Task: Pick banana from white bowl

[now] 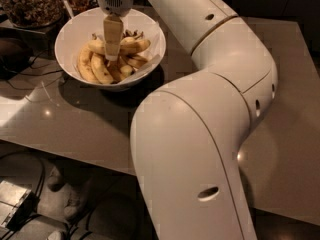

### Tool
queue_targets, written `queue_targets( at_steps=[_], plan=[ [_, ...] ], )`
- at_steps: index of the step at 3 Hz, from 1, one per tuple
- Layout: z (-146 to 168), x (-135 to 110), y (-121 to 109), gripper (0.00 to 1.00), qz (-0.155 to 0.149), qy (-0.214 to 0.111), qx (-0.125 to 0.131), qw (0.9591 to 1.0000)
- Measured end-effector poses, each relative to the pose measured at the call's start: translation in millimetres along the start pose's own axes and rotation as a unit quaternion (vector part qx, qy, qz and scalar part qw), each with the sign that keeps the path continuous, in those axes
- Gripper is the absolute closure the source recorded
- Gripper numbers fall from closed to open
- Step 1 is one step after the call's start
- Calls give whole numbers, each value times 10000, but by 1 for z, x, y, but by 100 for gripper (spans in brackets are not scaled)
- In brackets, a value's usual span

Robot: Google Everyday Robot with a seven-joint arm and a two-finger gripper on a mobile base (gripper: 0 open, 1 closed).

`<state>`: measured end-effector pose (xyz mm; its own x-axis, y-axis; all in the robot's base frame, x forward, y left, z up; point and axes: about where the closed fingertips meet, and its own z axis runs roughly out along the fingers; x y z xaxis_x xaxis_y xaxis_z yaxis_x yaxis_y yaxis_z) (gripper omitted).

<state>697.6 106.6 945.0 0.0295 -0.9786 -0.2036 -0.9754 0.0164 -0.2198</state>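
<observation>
**Evidently the reach-in step: gripper coming down above the bananas, grasp not yet made**

The arm (200,134) fills the middle and right of the frame. Its big white elbow bulges toward the lower centre, and the forearm runs up to the top edge. Under it lies the table (280,109), a grey-brown glossy slab that crosses the frame from left to right.

The bowl (65,34) stands on the table at upper left, and its far rim is partly covered by the wrist. Just beyond it, in the upper-left corner, stands a glass jar (30,4) of dark brown bits.

Several yellow bananas lie heaped in the bowl. The short curved ones crowd its left and front. The banana (134,45), the long straight one, lies crosswise in the upper half of the bowl, and its middle passes behind the gripper.

The gripper (113,54) hangs straight down from the top edge over the bowl's centre. Its tan tip is still some way above the heap, right where the long fruit crosses. It shows as a single flat strip seen side-on, so I cannot tell whether it is open or closed.

I judge this to be the descent step, with the lift not yet made. The next move calls for a firm close across that one banana, clear of its curved neighbours. Then comes a straight lift, high enough to pass the rim without tipping the bowl.
</observation>
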Motion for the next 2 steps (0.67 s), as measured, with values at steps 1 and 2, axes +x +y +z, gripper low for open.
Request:
queue_targets(
  at_steps=[1, 2],
  plan=[
    [17, 14, 0, 11, 204, 16, -195, 9996],
    [35, 32, 7, 29, 402, 49, -431, 9983]
  ],
)
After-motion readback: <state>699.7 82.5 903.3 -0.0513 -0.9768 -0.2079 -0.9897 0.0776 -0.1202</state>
